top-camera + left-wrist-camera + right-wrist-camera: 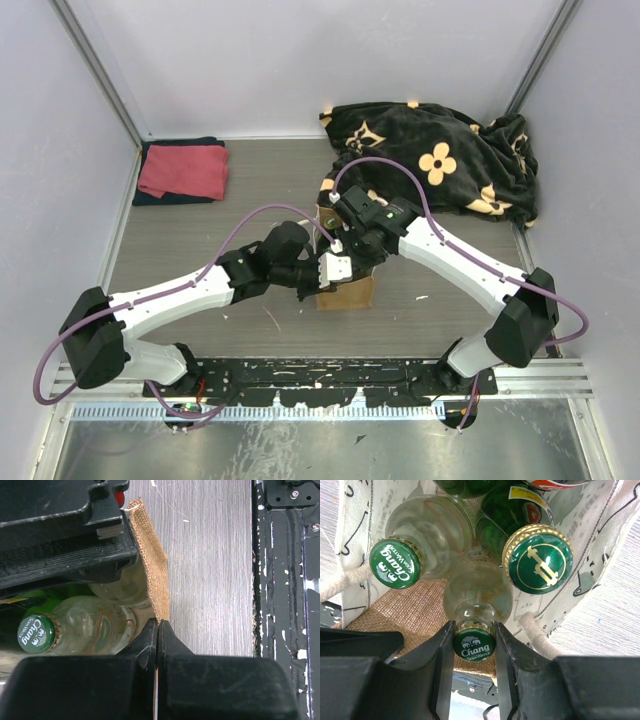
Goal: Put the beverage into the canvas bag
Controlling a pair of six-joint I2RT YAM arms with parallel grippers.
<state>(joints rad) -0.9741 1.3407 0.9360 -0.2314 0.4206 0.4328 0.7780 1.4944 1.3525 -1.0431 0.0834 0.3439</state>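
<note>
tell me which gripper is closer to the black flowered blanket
Right. The right gripper, shut on a Chang bottle over the canvas bag, sits just short of the blanket; the left gripper pinches the bag's base-side rim, farther away.

Site, as I see it from the console: a robot test cell in a lab. Evidence: plain pale walls (300, 60) close in the wood-grain table (200, 240) on three sides, with metal frame posts (95, 70) at the corners. The left arm (170, 300) and right arm (460, 255) are bolted to a black perforated mounting plate (330, 378) on an aluminium rail (560, 375). Purple cables (240, 235) run exposed. Loose props: a folded red towel (183, 170) and a flowered blanket (440, 160).
</note>
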